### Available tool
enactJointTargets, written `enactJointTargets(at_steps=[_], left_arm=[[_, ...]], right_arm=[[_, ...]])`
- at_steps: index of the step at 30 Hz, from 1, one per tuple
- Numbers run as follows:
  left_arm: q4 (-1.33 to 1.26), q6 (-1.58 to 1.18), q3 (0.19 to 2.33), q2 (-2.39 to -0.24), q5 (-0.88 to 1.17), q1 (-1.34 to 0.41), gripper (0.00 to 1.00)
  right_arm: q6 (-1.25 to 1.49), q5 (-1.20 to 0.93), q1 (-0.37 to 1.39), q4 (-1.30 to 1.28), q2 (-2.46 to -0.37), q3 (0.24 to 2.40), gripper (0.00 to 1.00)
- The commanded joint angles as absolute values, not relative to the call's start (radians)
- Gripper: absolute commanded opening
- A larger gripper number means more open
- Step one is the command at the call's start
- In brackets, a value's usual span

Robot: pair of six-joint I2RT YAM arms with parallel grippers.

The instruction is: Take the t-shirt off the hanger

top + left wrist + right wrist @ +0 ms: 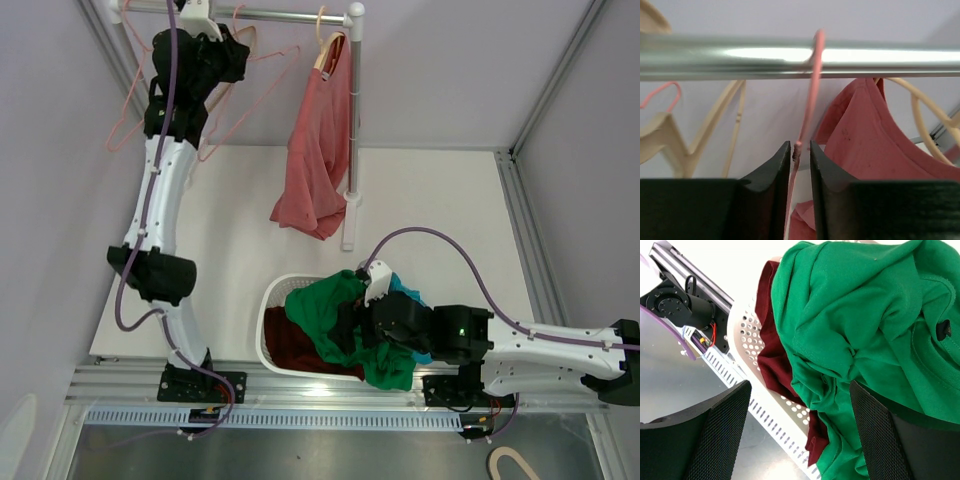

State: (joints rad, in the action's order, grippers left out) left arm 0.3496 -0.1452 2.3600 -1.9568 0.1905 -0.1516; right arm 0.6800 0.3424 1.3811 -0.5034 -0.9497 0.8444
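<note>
One limp t-shirt (pixel 315 150) (cream hanger (pixel 327 55))

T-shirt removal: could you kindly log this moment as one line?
left hand: straddles pink hanger, grip unclear | right hand: open over green shirt | t-shirt: on cream hanger

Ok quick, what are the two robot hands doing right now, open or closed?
Left gripper: nearly closed around the neck of the pink hanger; whether it really pinches cannot be told.
Right gripper: open, holding nothing, above the green shirt.
</note>
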Motion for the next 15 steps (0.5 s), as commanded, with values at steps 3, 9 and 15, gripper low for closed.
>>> enactJointTargets(at_steps=[3,9,15], left_arm=[[0.336,-0.1,2.309,-1.726,0.091,-0.19,0.28],[0.238,-0.106,2.024,-1.488,-0.043,-0.331,0.35],[0.304,-0.066,2.114,-1.589,0.087,-0.434,0.44]], right_arm=[[0.678,0.342,1.391,-0.442,-0.946,0.835,0.84],[0.673,0.322,1.391,-0.413,-0.969,0.827,0.84],[0.681,0.319,1.397,-0.403,-0.965,0.819,0.84]])
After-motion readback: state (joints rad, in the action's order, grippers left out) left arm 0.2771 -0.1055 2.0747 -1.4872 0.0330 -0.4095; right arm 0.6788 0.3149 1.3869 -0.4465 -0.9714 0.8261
